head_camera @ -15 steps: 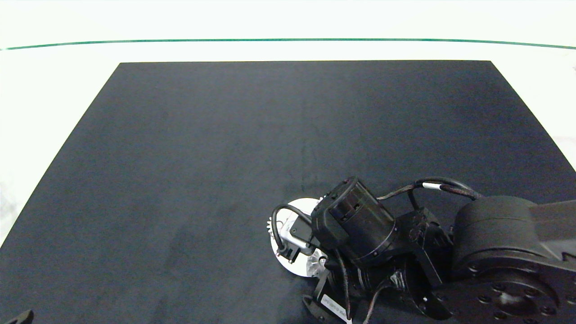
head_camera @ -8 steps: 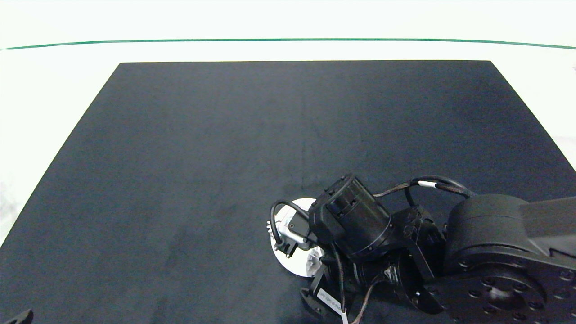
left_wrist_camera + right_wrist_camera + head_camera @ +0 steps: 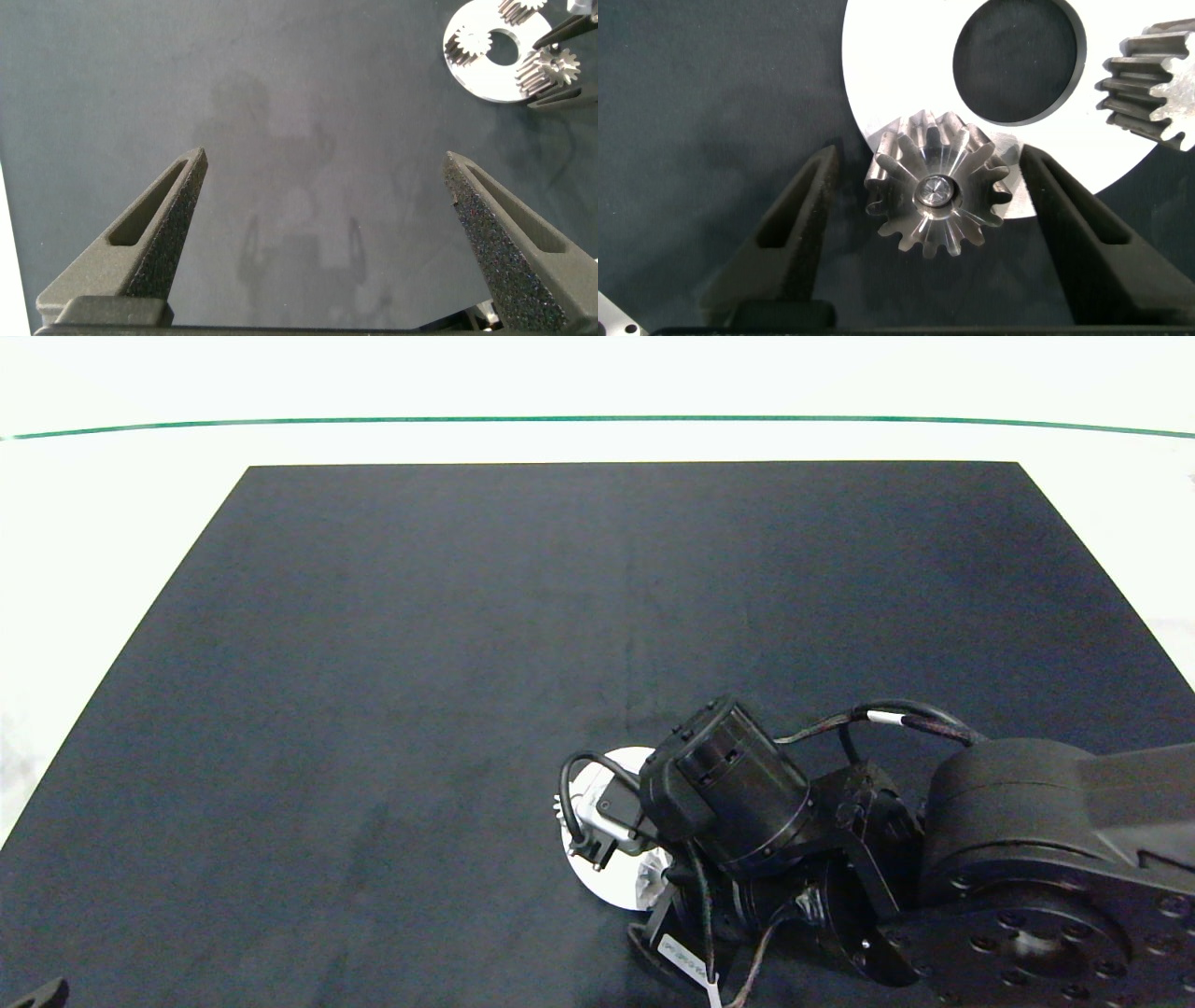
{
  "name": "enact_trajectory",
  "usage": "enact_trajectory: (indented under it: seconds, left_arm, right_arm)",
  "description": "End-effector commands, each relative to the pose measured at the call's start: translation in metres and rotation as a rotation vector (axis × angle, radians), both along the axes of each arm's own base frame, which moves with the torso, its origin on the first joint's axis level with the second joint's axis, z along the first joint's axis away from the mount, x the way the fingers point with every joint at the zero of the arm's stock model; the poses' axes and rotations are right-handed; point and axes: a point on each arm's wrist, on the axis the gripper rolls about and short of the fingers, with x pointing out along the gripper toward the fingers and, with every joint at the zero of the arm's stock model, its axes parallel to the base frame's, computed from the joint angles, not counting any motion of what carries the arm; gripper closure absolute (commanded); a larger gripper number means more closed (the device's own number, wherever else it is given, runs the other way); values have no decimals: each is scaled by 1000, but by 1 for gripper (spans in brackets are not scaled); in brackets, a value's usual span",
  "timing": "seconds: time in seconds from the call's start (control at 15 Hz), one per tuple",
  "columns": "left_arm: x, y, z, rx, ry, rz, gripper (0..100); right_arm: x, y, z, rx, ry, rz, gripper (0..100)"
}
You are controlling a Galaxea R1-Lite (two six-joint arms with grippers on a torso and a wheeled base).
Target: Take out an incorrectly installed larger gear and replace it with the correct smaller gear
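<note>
Between right tool (image 3: 938, 201) fingers, spread, not touching: larger gear (image 3: 937, 191) upright on pin at silver disc (image 3: 896, 56) rim | smaller gear (image 3: 1158, 84) on disc, near | black mat (image 3: 467, 663) on tabletop (image 3: 112, 504) | left tool (image 3: 327, 238) released, over bare mat, well apart

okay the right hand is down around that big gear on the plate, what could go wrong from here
1. The right hand is open, its fingers straddling the larger gear without touching; closing on the pointed teeth rather than flat faces might let it slip or tilt.
2. The gear sits on a pin; a tilted lift could jam it.
3. The round plate lies loose on the mat, so it may get dragged along.

The left hand hangs open, away from the plate.
</note>
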Motion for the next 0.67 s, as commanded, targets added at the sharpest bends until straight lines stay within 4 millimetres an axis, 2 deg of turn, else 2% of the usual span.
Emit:
enact_trajectory:
  seconds: [0.07, 0.67]
  left_arm:
    - [-1, 0, 0, 0, -1, 0, 0]
    - [-3, 1, 0, -3, -11, 0, 0]
  right_arm:
    - [1, 1, -3, -10, 4, 1, 28]
    - [1, 1, -4, -21, -2, -2, 46]
